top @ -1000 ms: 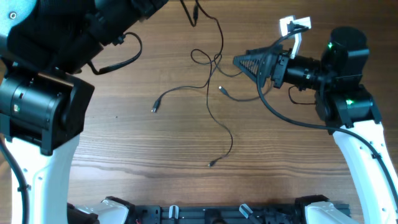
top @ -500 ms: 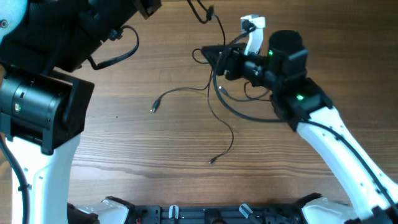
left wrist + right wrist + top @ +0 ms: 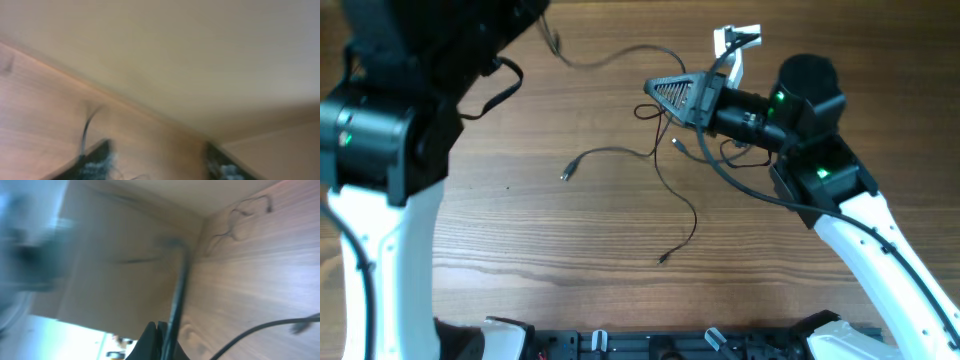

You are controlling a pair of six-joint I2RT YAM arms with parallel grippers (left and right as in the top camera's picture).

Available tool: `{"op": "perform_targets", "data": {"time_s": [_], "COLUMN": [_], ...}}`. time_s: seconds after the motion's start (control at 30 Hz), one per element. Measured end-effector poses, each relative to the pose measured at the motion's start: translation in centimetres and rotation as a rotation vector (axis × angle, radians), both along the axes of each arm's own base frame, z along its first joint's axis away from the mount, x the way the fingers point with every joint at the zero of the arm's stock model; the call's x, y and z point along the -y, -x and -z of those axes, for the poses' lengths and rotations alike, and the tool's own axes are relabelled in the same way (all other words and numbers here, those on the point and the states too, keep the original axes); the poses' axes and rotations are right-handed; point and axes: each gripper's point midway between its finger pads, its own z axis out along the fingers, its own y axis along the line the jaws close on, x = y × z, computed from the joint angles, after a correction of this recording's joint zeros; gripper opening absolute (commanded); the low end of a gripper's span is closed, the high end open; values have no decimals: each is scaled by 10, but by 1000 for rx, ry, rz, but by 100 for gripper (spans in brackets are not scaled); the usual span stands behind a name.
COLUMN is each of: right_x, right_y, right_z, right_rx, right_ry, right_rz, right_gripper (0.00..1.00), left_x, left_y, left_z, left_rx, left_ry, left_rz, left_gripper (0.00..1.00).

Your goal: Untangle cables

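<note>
Several thin black cables [image 3: 665, 170] lie tangled mid-table, with loose plugs at the left [image 3: 566, 176] and front [image 3: 661, 261]. One strand [image 3: 620, 52] runs along the far edge toward my left arm. My right gripper [image 3: 652, 88] points left over the knot. In the right wrist view it [image 3: 160, 330] is shut, with a black cable [image 3: 177, 285] pinched at its tips and running up from them. My left gripper [image 3: 160, 167] is blurred near the table's far edge. Its fingers [image 3: 95, 162] stand apart, and a cable [image 3: 86, 131] passes beside the left one.
A white connector piece [image 3: 736, 40] is mounted on my right gripper. The left arm's bulky body [image 3: 390, 120] covers the table's left side. A black rail [image 3: 650, 345] lines the front edge.
My right gripper has closed on a cable and sits over the knot. My left arm swung left and its jaws opened. The far strand now stretches leftward.
</note>
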Motion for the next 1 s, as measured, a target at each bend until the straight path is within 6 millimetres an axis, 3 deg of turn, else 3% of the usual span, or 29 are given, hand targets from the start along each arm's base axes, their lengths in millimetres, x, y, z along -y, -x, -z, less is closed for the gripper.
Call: {"op": "perform_targets", "data": {"time_s": [0.03, 0.13, 0.23, 0.33, 0.43, 0.53, 0.63, 0.7, 0.77, 0.87, 0.93, 1.0], "right_x": [-1, -2, 8, 27, 36, 34, 27, 20, 13, 11, 11, 10], "right_y": [3, 7, -2, -20, -26, -22, -17, -11, -5, -2, -1, 0], "right_z": [-7, -23, -25, -27, -38, -47, -49, -49, -49, -54, -55, -55], "right_rx": [-35, -153, -258, -354, -385, -393, -406, -417, -427, -419, -420, -424], "right_ry": [-42, -153, -213, -281, -349, -384, -392, -391, -388, -396, -399, -398], "right_rz": [-12, -33, 8, 89, 112, 86, 58, 34, 11, -13, -21, -26], "right_gripper": [4, 4, 5, 4, 4, 5, 4, 4, 4, 4, 5, 4], "left_x": [1, 10, 31, 62, 90, 102, 113, 125, 136, 139, 142, 144], "left_y": [-2, -1, 18, 57, 90, 100, 109, 116, 123, 127, 130, 132], "left_z": [27, 71, 83, 93, 82, 70, 62, 58, 57, 58, 58, 58], "left_rx": [-78, -199, -201, -162, 5, 129, 202, 247, 275, 277, 276, 280], "left_ry": [-100, -252, -335, -390, -387, -375, -364, -367, -372, -374, -372, -375], "left_rz": [36, 168, 396, 751, 1061, 1173, 1238, 1283, 1320, 1338, 1350, 1359], "left_gripper": [99, 100, 100, 100, 99, 99, 85, 82, 66, 63, 50, 47]}}
